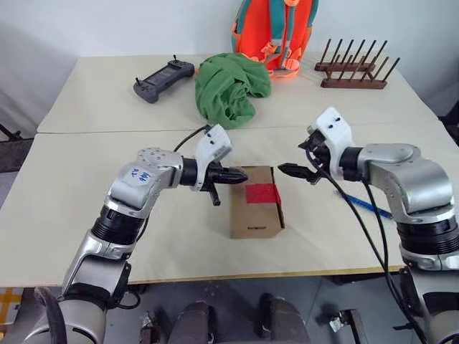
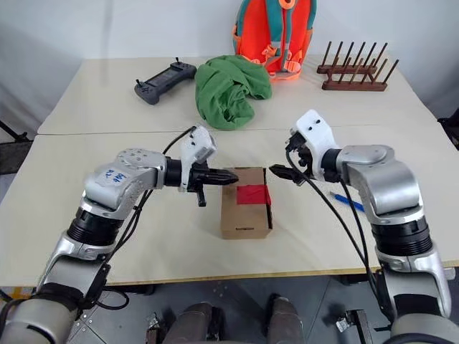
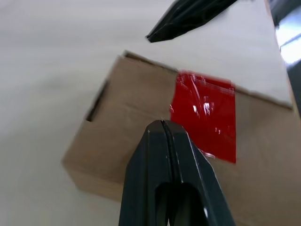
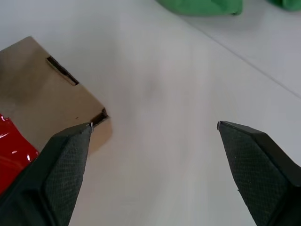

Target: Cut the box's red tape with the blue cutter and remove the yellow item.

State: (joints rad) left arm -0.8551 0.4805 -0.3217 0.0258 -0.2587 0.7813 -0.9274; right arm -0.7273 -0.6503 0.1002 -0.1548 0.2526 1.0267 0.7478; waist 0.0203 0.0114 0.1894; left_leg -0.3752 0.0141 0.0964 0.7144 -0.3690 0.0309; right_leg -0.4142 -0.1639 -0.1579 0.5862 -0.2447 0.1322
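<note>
The box (image 1: pixel 254 218) lies flat on the table between my arms, with the red tape (image 1: pixel 262 193) on its top near the right edge. My left gripper (image 1: pixel 240 175) hovers over the box's far left corner, shut and empty; in the left wrist view its fingertips (image 3: pixel 162 127) point at the red tape (image 3: pixel 207 113). Just past the box's far right corner hangs my right gripper (image 1: pixel 292 172), open with nothing between its fingers (image 4: pixel 70 155). The blue cutter (image 1: pixel 369 206) lies loose on the table under my right forearm. The yellow item is out of view.
A green cloth (image 1: pixel 229 86), a dark grey controller (image 1: pixel 163 79), an orange backpack (image 1: pixel 276 32) and a wooden rack (image 1: pixel 355 72) stand at the back of the table. The table's front edge (image 1: pixel 237 276) runs close below the box.
</note>
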